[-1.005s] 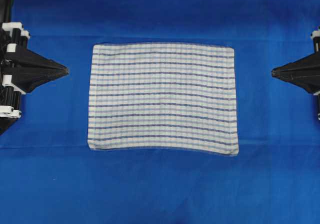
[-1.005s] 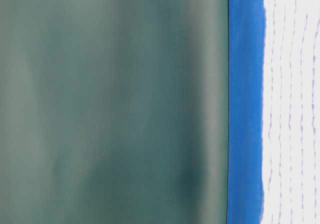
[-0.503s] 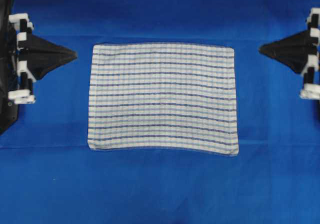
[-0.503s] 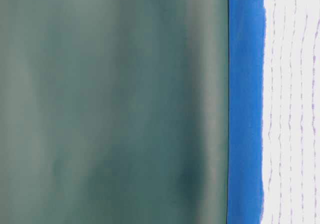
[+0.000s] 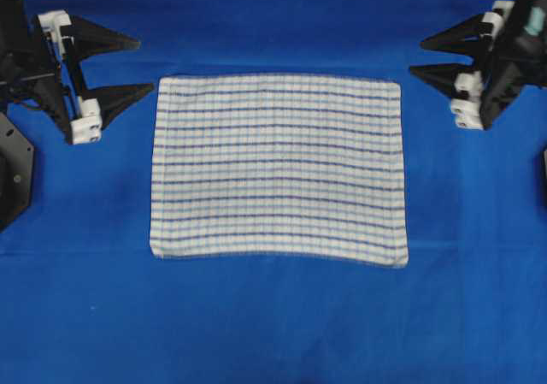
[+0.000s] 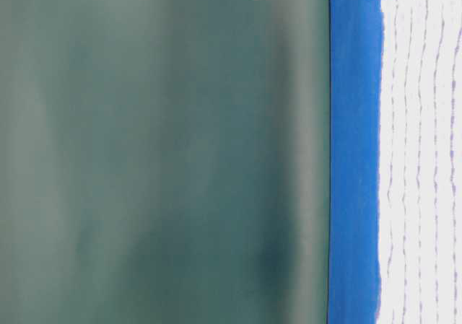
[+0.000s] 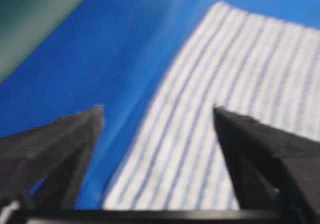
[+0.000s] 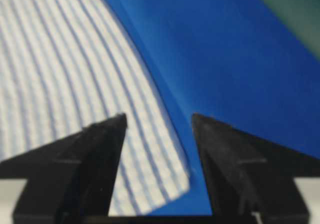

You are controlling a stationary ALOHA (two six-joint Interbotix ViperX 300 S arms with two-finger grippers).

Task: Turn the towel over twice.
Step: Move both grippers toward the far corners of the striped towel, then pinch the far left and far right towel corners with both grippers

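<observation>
No writing or label can be read anywhere. In the overhead view the towel (image 5: pixel 278 168) lies flat (checked face up) at the centre of the blue-covered desk (image 5: pixel 273 324). The left gripper (image 5: pixel 141 66) sits at upper left, fingers spread apart and empty, tips just beside the towel's upper-left corner. The right gripper (image 5: pixel 419 56), upper right, is likewise spread and empty, near the upper-right corner.
</observation>
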